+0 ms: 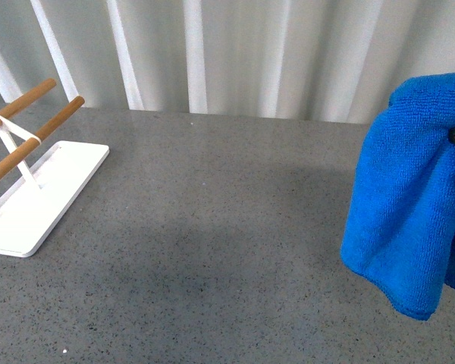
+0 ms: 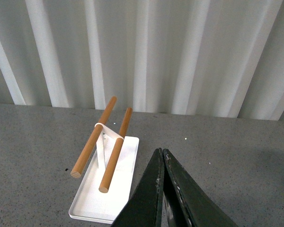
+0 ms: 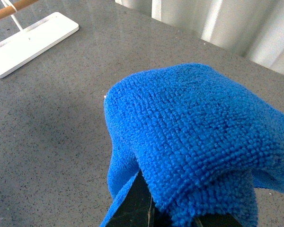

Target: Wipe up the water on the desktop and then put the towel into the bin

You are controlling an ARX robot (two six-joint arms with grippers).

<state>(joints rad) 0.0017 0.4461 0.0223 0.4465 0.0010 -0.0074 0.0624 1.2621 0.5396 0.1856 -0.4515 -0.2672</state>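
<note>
Holding one towel [image 1: 409, 205], right hand [image 3: 147, 209], one white rack [image 1: 42, 199], two wooden rods [image 1: 32, 142]

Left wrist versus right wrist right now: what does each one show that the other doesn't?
Left wrist only: the left tool, shut and empty, and the rack's two wooden bars in full. Right wrist only: the towel draped over the right tool, hiding its tips. Both: the desktop, the white rack base and the ribbed white wall behind.
</note>
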